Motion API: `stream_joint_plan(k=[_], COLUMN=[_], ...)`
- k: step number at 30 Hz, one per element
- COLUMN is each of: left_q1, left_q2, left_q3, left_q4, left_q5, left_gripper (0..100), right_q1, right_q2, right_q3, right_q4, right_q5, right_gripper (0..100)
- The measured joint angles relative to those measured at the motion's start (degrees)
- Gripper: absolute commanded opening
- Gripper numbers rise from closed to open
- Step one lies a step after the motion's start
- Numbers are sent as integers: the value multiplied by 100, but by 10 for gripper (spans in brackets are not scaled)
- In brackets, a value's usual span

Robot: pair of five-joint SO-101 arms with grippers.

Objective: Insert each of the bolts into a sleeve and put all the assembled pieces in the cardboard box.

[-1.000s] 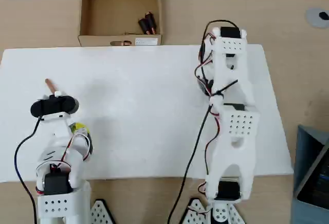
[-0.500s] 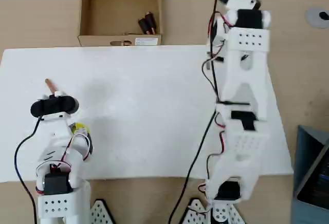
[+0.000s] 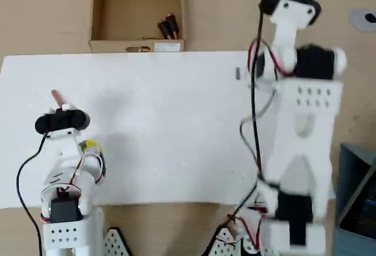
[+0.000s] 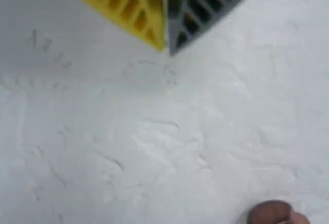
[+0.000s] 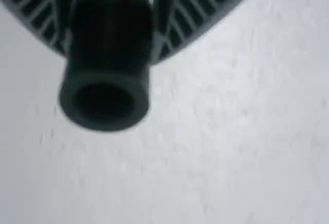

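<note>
Right claw (image 5: 110,44) pinches black sleeve (image 5: 105,88), open end outward (ready to take bolt (image 3: 57,97)). Left claw (image 4: 167,41) pressed together, empty, near bolt on white mat (image 3: 164,127). Finished pieces (image 3: 167,27) lie in box (image 3: 126,15).

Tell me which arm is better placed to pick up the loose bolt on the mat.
Left. The bolt lies just beyond the left gripper, which is empty; the right gripper, across the mat, holds a black sleeve.
</note>
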Motion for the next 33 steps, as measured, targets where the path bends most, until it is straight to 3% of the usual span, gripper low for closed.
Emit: stream_joint_plan(k=[9,18,25,33], left_q1=[0,-316,-316,-316], left_q2=[0,308,2092,4862], left_q3=[-26,-1495,-3279,-5618], left_q4=[0,229,598,1310], left_q5=[0,0,0,0], left_gripper=[2,2,3,1], right_q1=[9,747,976,976], right_q2=[-2374,-4536,-5618,-5793], right_q3=[2418,4862,5732,5890], right_q4=[0,-721,-1266,-1371], right_q5=[0,185,237,237], right_gripper=[9,9,9,9])
